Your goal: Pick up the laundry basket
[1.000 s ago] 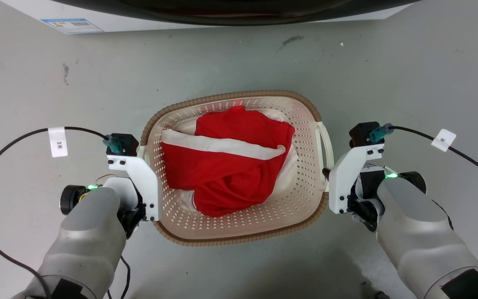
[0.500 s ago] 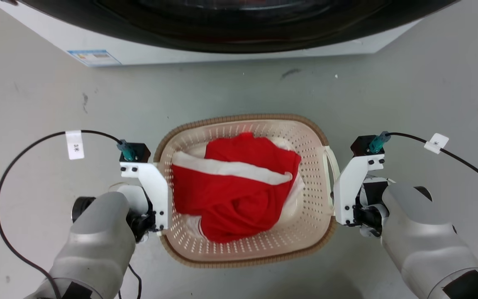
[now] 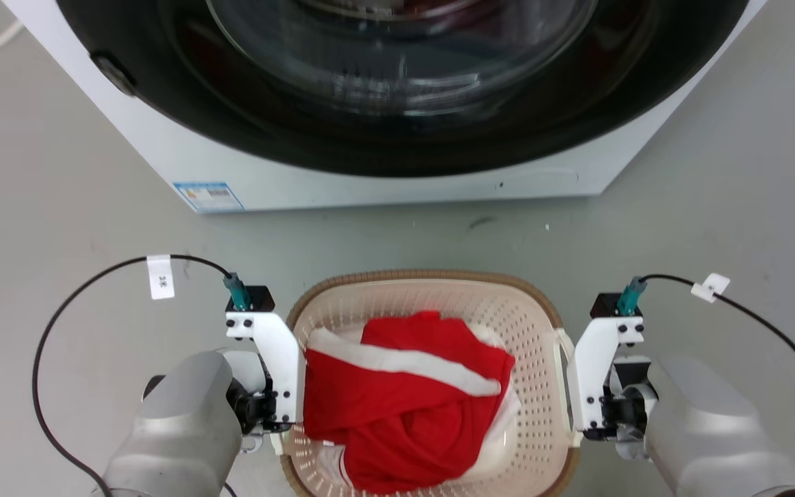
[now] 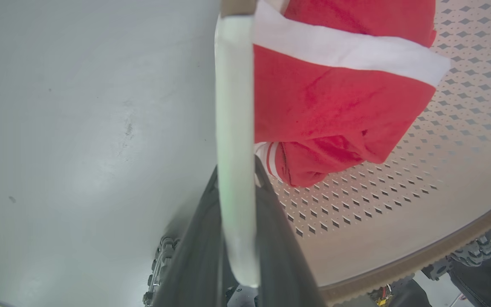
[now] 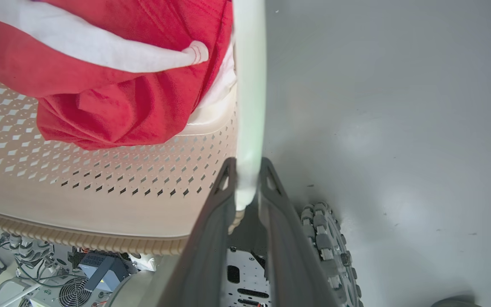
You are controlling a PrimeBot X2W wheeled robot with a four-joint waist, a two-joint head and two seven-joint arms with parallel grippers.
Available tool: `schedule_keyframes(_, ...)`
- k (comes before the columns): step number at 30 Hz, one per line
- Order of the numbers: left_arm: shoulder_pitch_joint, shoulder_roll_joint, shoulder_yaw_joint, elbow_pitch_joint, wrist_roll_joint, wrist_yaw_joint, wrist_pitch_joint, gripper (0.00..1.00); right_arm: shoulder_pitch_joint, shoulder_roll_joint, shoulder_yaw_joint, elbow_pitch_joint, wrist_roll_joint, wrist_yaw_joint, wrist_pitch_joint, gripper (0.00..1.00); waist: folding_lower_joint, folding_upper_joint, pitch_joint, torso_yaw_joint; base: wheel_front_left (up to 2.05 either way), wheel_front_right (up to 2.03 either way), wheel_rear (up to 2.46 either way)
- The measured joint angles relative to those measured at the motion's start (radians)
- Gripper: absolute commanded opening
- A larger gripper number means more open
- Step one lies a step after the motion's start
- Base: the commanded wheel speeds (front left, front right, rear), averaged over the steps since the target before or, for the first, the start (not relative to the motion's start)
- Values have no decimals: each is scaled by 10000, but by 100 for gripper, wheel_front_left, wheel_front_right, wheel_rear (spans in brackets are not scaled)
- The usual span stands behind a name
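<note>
Washer (image 3: 370, 183) blocks the way fwd beyond the laundry basket (image 3: 439, 298), w/ a strip of bare floor (image 3: 397, 241) between; floor's open on my L & R sides, and my own wheel (image 5: 327, 251) sits near the basket's near rim.

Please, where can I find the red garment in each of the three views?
Head view: the red garment lies at bottom centre, inside the laundry basket.
Left wrist view: the garment is at upper right.
Right wrist view: the garment is at upper left.
Shared landmark: its white band, which crosses the red cloth in all three.
</note>
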Motion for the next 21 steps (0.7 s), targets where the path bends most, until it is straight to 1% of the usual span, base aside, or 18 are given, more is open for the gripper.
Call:
schedule_keyframes(7, 254, -50, -209, 4, -376, 0, 817, 0, 371, -2, -408, -4, -305, 0, 755, 0, -1, 0, -1244, 71, 0, 0, 0)
schedule_keyframes(21, 816, -155, -437, 167, -901, 0, 1850, 0, 1007, 56, -1095, -4, -880, 0, 1870, 0, -2, 0, -3173, 251, 0, 0, 0)
